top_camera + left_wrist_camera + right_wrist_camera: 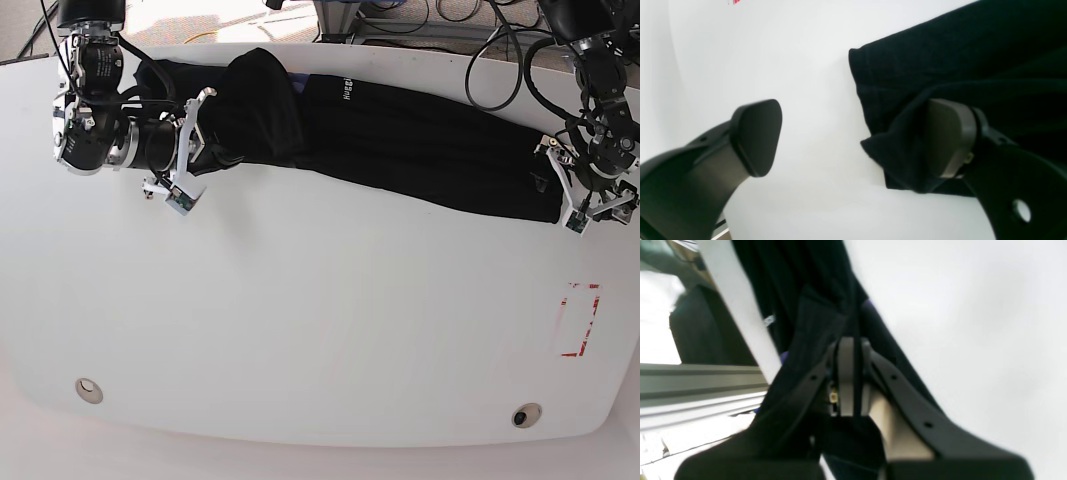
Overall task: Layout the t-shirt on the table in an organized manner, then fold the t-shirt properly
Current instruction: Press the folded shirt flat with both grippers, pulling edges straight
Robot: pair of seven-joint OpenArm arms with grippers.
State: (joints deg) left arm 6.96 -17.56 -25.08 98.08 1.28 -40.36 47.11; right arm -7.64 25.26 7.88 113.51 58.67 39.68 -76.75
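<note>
Right pincer (853,373) apparently hovers shut over black t-shirt (420,140).

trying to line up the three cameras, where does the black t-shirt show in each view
Left wrist: the t-shirt fills the upper right, its end corner lying between the open left gripper fingers.
Right wrist: it runs from top centre down the middle, bunched and lying under the shut right gripper.
Base: it stretches in a long band along the far edge, from one gripper to the other.
Shared landmark: the white table under the cloth in all three.
</note>
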